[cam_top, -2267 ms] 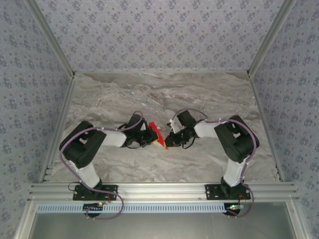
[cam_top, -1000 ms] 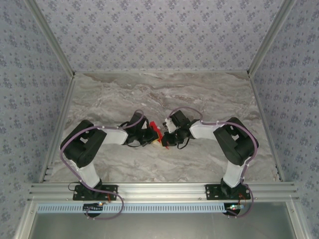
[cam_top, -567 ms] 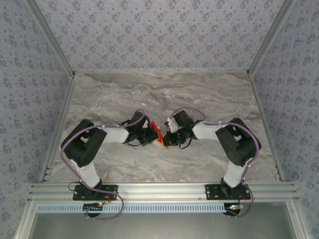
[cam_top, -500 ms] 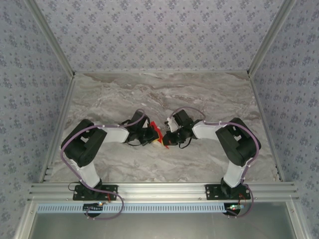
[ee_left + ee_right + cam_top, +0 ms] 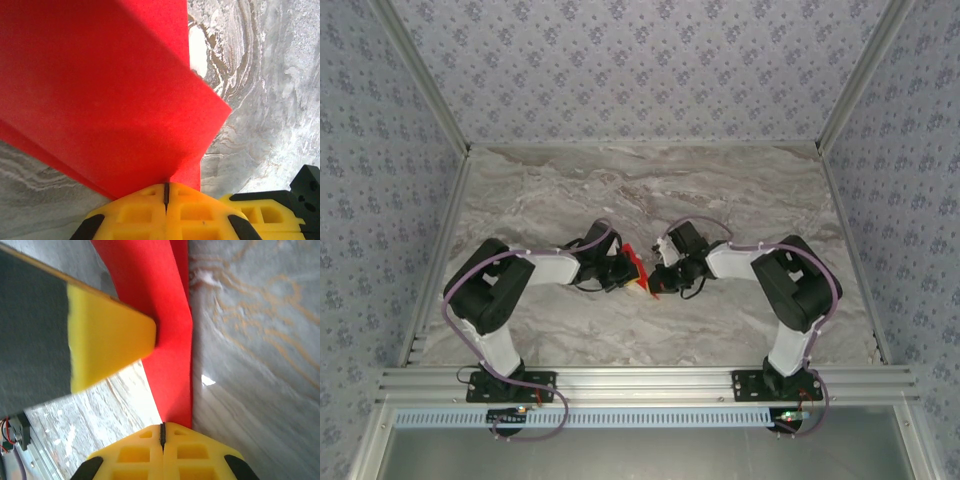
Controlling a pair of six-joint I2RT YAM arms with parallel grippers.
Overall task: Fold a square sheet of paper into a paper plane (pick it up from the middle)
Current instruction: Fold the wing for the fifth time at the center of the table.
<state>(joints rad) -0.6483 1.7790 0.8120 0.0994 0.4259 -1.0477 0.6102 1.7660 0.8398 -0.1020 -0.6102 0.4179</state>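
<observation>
The left end effector [image 5: 165,192] is pinching the folded red sheet of paper [image 5: 100,100], fingers pressed together on it. The right end effector [image 5: 162,432] is clamping its opposite edge likewise. The sheet is resting between them on the middle of the marble bench [image 5: 720,190].

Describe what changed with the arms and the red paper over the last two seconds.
The right gripper edged in a little toward the left gripper, so the red paper between them shows a slightly narrower patch from above. The paper was taken hold of. Both grippers closed on the paper, near the middle of the table.
</observation>
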